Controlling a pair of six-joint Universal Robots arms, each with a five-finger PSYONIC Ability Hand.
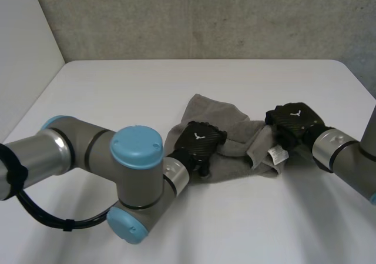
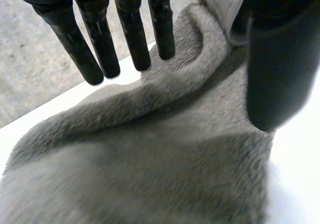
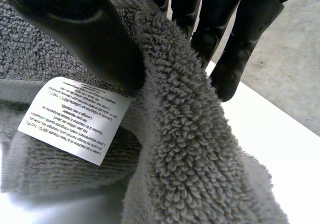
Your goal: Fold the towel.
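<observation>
Towel fold, grasp stage: both hands at a crumpled grey towel (image 1: 238, 141) in the middle of the white table (image 1: 147, 87).
Nearest, the left hand (image 1: 200, 141) is over the towel's left part, its fingers (image 2: 97, 39) straight and apart from the thumb, gripping nothing. Farther right, the right hand (image 1: 296, 123) pinches a raised ridge of the towel's right end between thumb (image 3: 85, 39) and fingers. The step is probably best done by drawing this end outward to flatten the bunching while the left hand presses its side down, before any fold. A white care tag (image 3: 75, 116) beside the thumb carries small printed lines, apparently including 60°C / 140°F; no brand is legible.
</observation>
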